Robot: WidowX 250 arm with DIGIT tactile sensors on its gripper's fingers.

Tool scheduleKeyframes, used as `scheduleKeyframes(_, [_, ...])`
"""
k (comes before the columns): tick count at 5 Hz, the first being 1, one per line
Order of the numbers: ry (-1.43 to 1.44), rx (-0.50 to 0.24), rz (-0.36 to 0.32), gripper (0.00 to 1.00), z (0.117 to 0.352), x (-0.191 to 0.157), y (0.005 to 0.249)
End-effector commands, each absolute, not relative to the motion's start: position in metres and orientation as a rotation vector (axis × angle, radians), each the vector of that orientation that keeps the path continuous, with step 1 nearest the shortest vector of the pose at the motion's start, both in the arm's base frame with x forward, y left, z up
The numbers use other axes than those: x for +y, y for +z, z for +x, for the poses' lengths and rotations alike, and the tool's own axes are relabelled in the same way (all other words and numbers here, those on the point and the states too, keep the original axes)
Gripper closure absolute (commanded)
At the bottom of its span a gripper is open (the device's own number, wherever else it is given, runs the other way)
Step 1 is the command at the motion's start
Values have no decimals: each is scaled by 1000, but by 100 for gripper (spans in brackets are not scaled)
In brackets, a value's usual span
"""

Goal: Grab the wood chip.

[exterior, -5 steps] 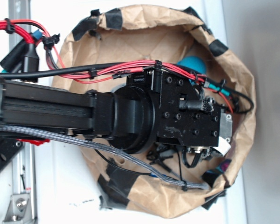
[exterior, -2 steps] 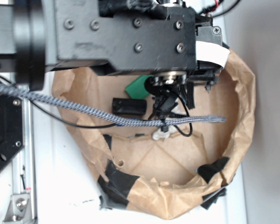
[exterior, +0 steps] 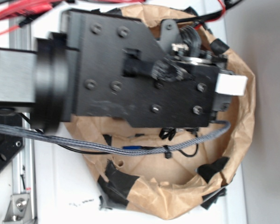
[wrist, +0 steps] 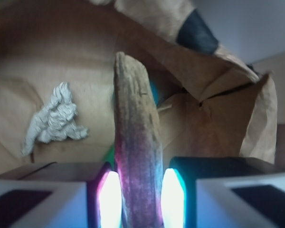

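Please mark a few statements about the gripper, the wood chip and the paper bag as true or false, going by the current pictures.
1. The wood chip stands between the gripper fingers. True.
2. A pale grey rope-like clump lies on the floor of the brown paper bag. True.
3. The gripper is open and holds nothing. False: it is shut on the wood chip.
4. The exterior view shows the wood chip clearly. False: the arm covers most of the bag there.
5. The bag rim carries black tape patches. True.
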State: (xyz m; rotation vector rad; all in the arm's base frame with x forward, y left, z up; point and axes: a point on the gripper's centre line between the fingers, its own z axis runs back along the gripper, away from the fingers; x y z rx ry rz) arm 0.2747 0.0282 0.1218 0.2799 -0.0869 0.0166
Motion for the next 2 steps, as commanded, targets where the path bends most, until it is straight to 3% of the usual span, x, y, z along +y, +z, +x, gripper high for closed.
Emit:
scheduleKeyframes(1, [217, -169, 115, 100, 257, 11, 127])
scheduleKeyframes(2, [232, -123, 81, 100, 257, 11, 124])
